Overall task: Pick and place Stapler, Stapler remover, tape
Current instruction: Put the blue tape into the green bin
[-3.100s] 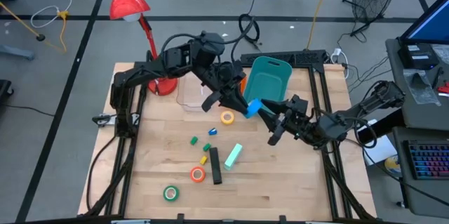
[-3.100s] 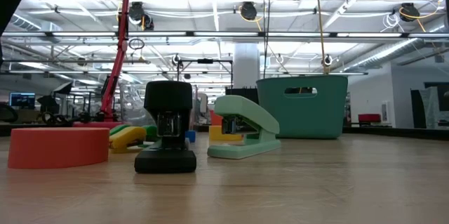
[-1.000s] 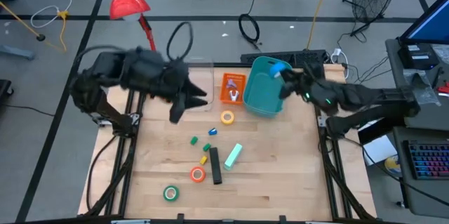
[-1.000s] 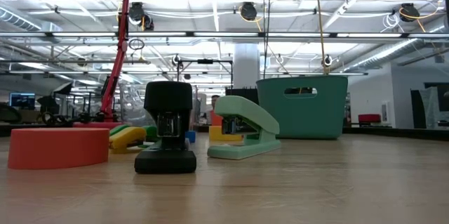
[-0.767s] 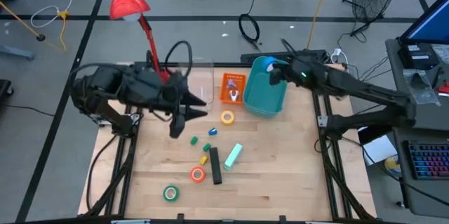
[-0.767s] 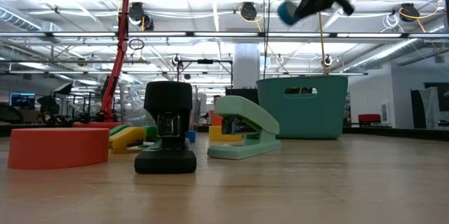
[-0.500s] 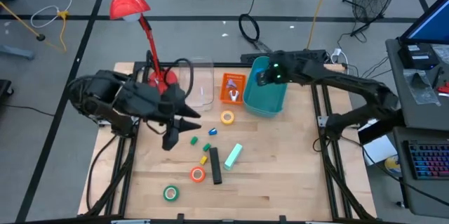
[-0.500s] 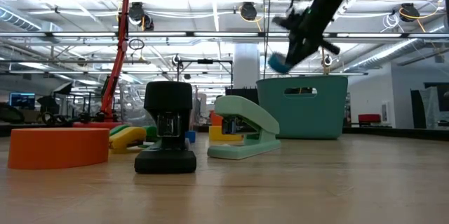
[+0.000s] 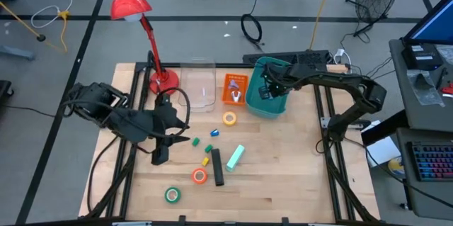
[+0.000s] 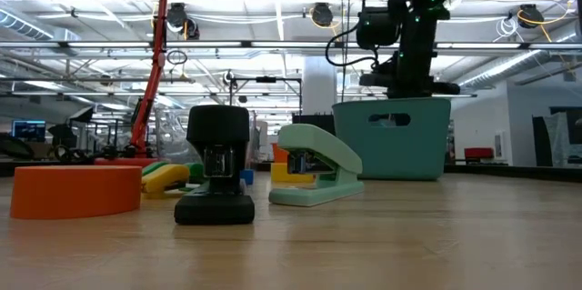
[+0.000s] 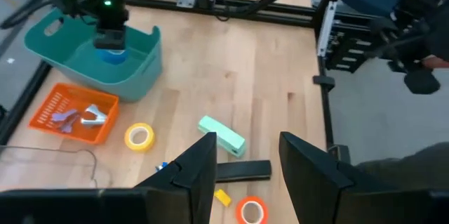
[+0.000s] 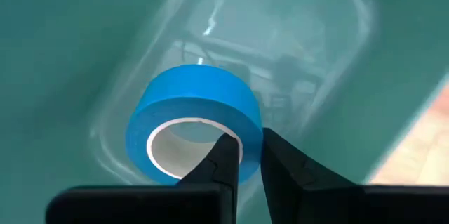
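High view: on the wooden surface (image 9: 283, 169), the teal bin (image 9: 271, 103) takes in the right end effector (image 9: 265, 90), pinching the blue tape (image 12: 193, 122) by its wall inside it. Left end effector (image 9: 160, 156) hovers parted, empty. Mint stapler (image 9: 235, 156), black stapler (image 9: 216, 167), then yellow (image 9: 229, 119), orange (image 9: 199, 176), green (image 9: 173, 195) tapes lie loose.

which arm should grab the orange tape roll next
The left. Its open left gripper hangs over the table close to the orange tape roll, while the right gripper is down in the teal bin pinching the blue tape roll.
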